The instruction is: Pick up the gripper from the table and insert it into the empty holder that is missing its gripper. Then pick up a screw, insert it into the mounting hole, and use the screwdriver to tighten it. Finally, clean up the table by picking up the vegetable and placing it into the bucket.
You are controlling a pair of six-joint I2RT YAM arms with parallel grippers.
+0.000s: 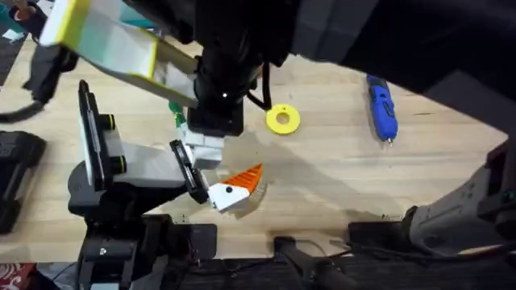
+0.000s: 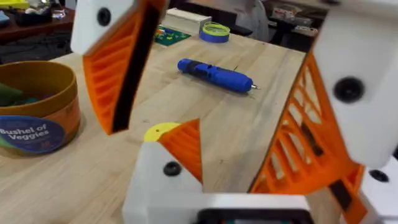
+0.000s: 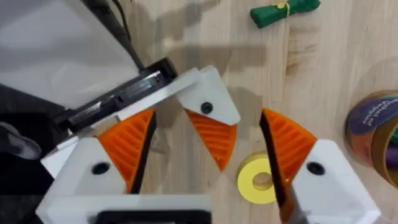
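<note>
The orange ribbed gripper (image 3: 214,137) (image 1: 246,179) sits in the white holder (image 3: 208,93) (image 2: 165,177) at one end of my left gripper's (image 1: 212,173) black rail. A dark spot marks its mounting hole. My left gripper is open. My right gripper (image 3: 206,115) (image 2: 186,158) (image 1: 205,149) reaches across from above, open, its orange pads either side of that tip. The blue screwdriver (image 1: 381,106) (image 2: 214,73) lies far right. The green vegetable (image 3: 285,11) (image 1: 176,109) lies beyond the claw. The bucket (image 2: 37,106) (image 3: 373,130) holds toys. The screw is out of view.
A yellow disc (image 1: 283,119) (image 3: 258,180) lies just past the holder. A blue and yellow tape roll (image 2: 214,30) sits at the far table edge. The yellow and white piece at the back left is part of my right gripper. Bare wood stretches between disc and screwdriver.
</note>
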